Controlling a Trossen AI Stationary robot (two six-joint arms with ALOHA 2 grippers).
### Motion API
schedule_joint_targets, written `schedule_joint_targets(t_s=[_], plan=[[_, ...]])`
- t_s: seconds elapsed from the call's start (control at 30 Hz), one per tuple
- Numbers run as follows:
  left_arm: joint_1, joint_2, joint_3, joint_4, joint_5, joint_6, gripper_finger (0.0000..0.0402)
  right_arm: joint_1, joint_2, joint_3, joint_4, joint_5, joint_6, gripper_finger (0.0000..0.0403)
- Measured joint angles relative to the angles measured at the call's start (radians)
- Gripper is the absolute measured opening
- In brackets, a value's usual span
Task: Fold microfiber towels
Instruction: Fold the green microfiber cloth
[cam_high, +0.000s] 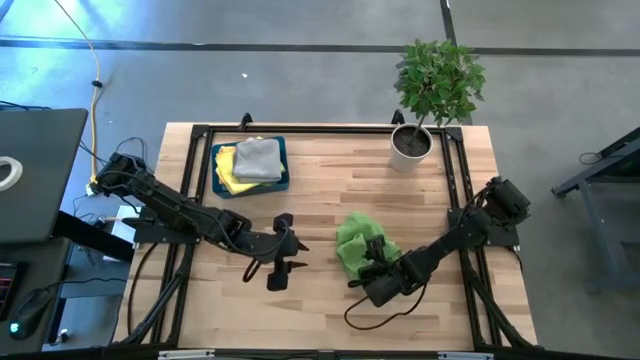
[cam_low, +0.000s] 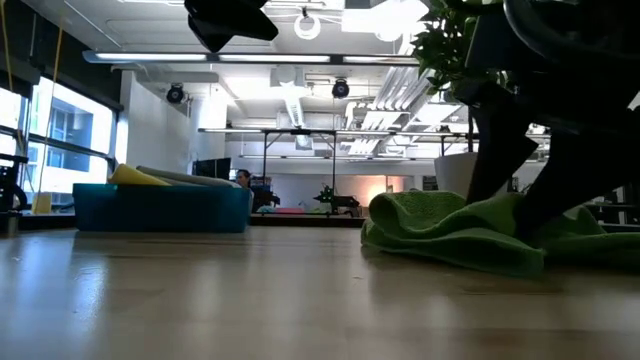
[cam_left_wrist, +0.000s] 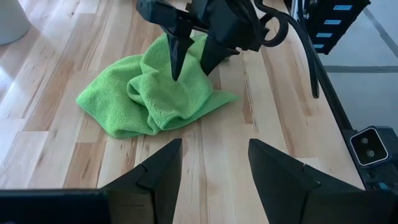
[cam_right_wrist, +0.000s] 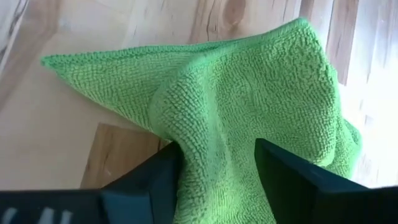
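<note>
A brighter green microfiber towel (cam_high: 352, 238) lies crumpled on the table right of centre; it also shows in the left wrist view (cam_left_wrist: 155, 93) and the low view (cam_low: 450, 225). My right gripper (cam_high: 372, 256) is open and down on the towel's near part, with a raised fold between its fingers (cam_right_wrist: 214, 180). My left gripper (cam_high: 297, 255) is open and empty, held above the bare table left of the towel and pointing at it (cam_left_wrist: 211, 174). A grey towel (cam_high: 258, 157) lies on a yellow towel (cam_high: 228, 170) in the teal tray. My right gripper comes at the green towel from above, slanting, its open fingers (cam_left_wrist: 176, 62) set down on either side of a raised fold (cam_right_wrist: 211, 124). The fingertips reach the cloth and the fold is not pinched. The towel lies slack and crumpled on the table.
The dark teal tray (cam_high: 285, 185) stands at the far left of the table. A potted plant (cam_high: 412, 145) stands at the far right corner. Bare wood (cam_high: 330, 180) lies between the tray and the plant and along the near edge.
</note>
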Motion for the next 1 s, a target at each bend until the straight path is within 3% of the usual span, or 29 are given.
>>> schedule_joint_targets(t_s=[0.5,0.77,1.0], plan=[[0.0,0.0,0.0,-0.001,0.0,0.0,0.0173,0.0,0.0,0.085,0.003,-0.035,0.071,0.0012],[0.0,0.0,0.0,-0.025,0.0,0.013,0.0173,-0.045,0.0,0.269,-0.109,-0.058,0.252,0.0006],[0.0,0.029,-0.001,-0.018,0.0,0.193,0.0173,-0.103,0.0,0.457,-0.293,-0.053,0.353,0.0002]])
